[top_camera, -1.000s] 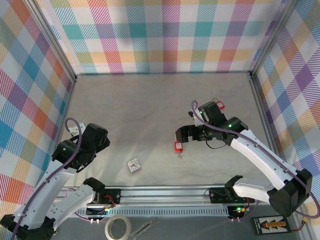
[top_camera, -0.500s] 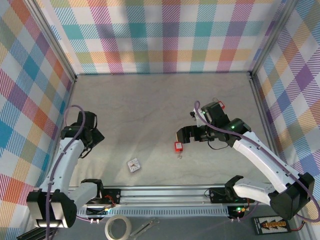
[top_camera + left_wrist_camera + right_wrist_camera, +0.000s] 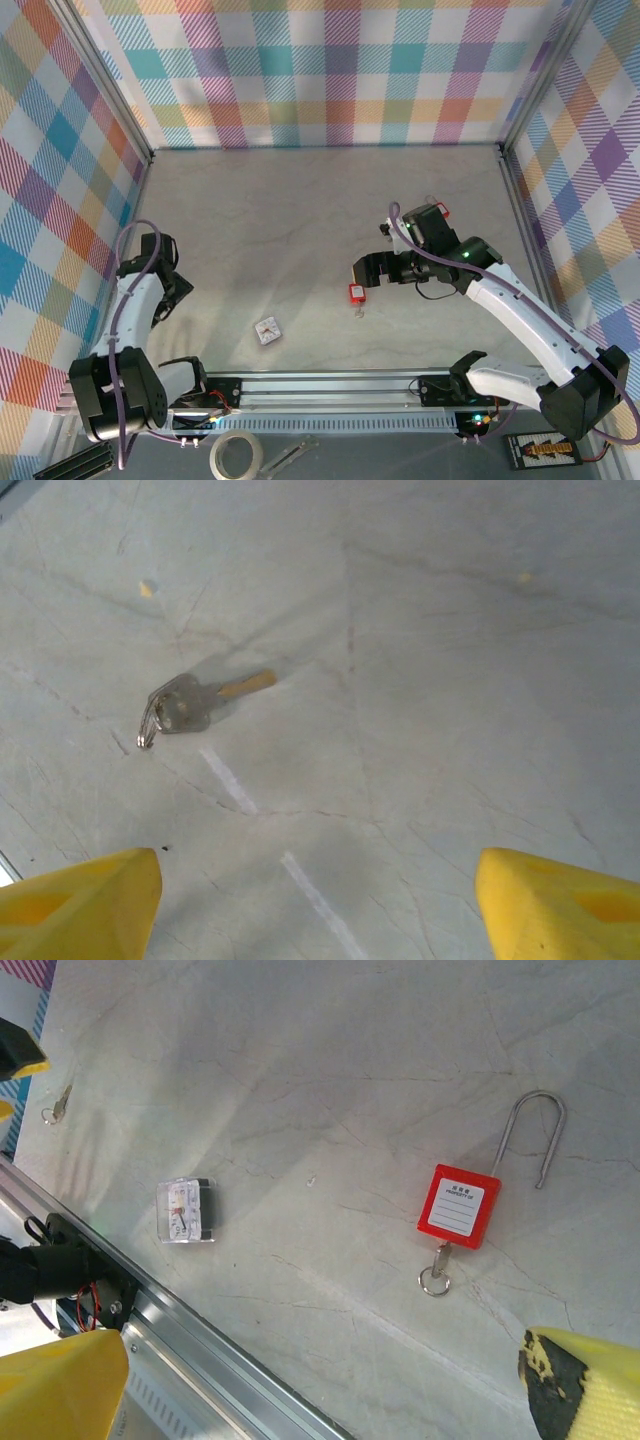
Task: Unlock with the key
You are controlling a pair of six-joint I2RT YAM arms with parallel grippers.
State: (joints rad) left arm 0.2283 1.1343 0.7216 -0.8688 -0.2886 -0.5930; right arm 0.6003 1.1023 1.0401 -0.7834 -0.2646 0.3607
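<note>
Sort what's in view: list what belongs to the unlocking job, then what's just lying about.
For the job:
- red padlock
- inserted key in its base
- loose key on the table

Lying about:
- small clear box
- tape roll in front of the rail

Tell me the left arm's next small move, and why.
Probably ease the left pincer forward and down toward the key. The key lies loose on the table, ahead of the open pincer and left of its centre line, not yet grasped.
</note>
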